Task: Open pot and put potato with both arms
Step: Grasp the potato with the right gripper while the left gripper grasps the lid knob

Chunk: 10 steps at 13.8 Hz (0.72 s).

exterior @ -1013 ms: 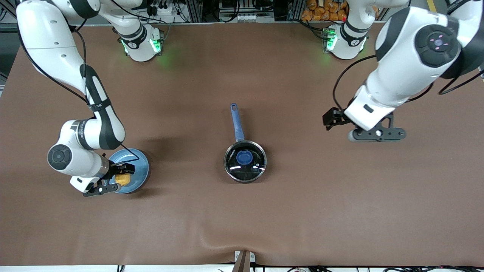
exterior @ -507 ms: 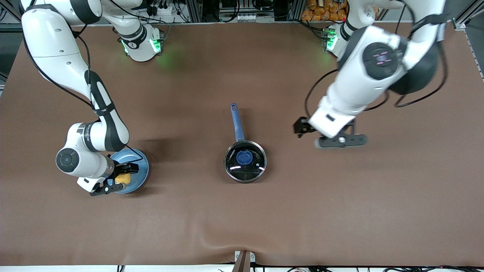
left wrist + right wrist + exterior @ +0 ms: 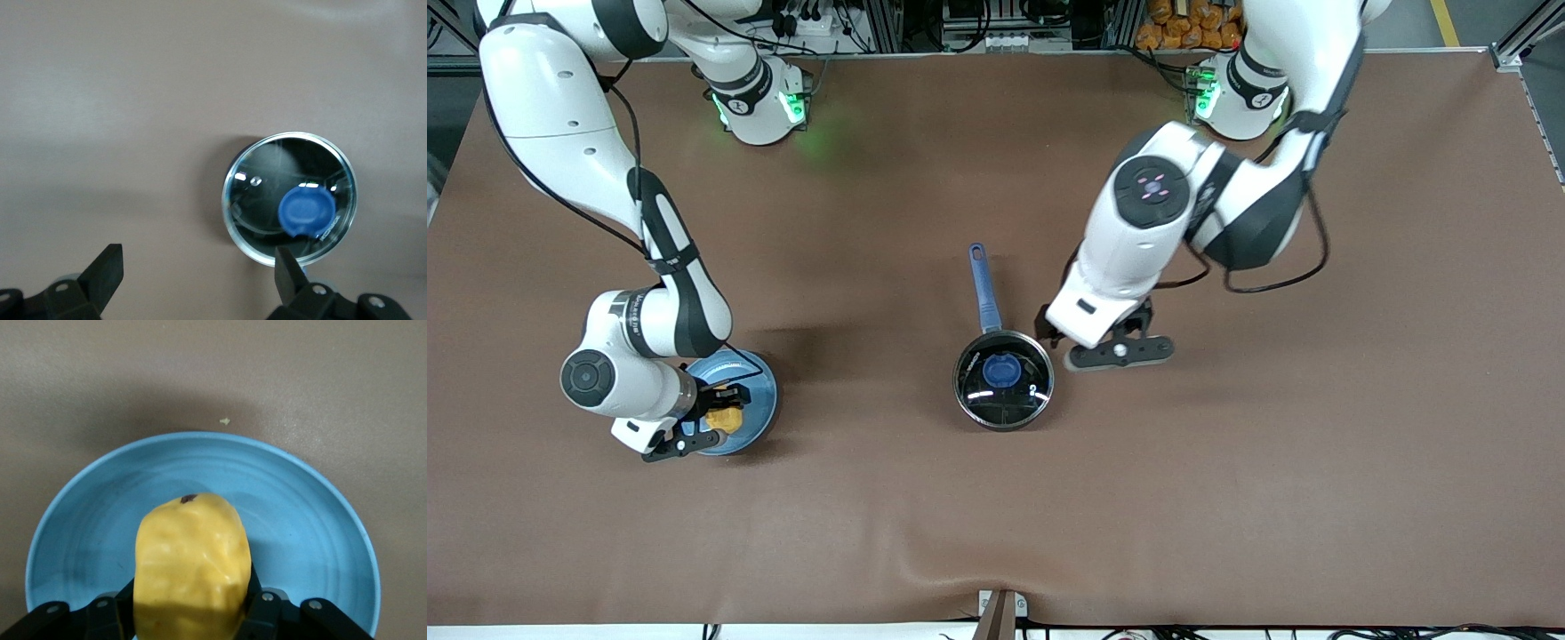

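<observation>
The pot is a small black saucepan in the middle of the table, its blue handle pointing toward the robots' bases. A glass lid with a blue knob covers it. My left gripper hovers open just beside the pot, toward the left arm's end. In the left wrist view the lidded pot lies by one fingertip of the left gripper. My right gripper is shut on the yellow potato at the light-blue plate. The right wrist view shows the potato squeezed between the jaws over the plate.
Brown mat covers the whole table. A tiny crumb lies on the mat next to the plate. The arms' bases stand along the table's back edge.
My left arm has swung in from the left arm's end of the table to just beside the pot. The right gripper has closed on the potato.
</observation>
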Motion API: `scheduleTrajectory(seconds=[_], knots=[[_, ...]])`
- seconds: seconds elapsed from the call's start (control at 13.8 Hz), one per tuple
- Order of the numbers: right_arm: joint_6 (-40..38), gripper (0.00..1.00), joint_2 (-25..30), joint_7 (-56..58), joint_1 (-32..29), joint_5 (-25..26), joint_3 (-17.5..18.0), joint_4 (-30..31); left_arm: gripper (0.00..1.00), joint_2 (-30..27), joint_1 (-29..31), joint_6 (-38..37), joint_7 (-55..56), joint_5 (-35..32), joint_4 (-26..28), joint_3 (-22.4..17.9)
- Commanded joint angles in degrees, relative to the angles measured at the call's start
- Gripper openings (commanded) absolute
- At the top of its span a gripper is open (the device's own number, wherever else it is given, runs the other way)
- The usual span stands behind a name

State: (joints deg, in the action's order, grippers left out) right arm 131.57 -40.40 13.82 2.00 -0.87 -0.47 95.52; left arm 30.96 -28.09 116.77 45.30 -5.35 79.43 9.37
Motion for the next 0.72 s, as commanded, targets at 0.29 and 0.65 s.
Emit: scheduleTrajectory(seconds=[0.29,0.65], knots=[[-1.1,0.00,3.7,-0.3,1.3,-0.9,1.0,-2.1,1.00,9.4,-12.2,10.0,9.0,-3.8,-3.8,-9.3],[-1.7,0.00,7.2,-5.5,2.9,-1.0,2.3,-3.1,1.00,13.3,-16.2,13.4,10.7,-3.8,-5.9,-12.4]])
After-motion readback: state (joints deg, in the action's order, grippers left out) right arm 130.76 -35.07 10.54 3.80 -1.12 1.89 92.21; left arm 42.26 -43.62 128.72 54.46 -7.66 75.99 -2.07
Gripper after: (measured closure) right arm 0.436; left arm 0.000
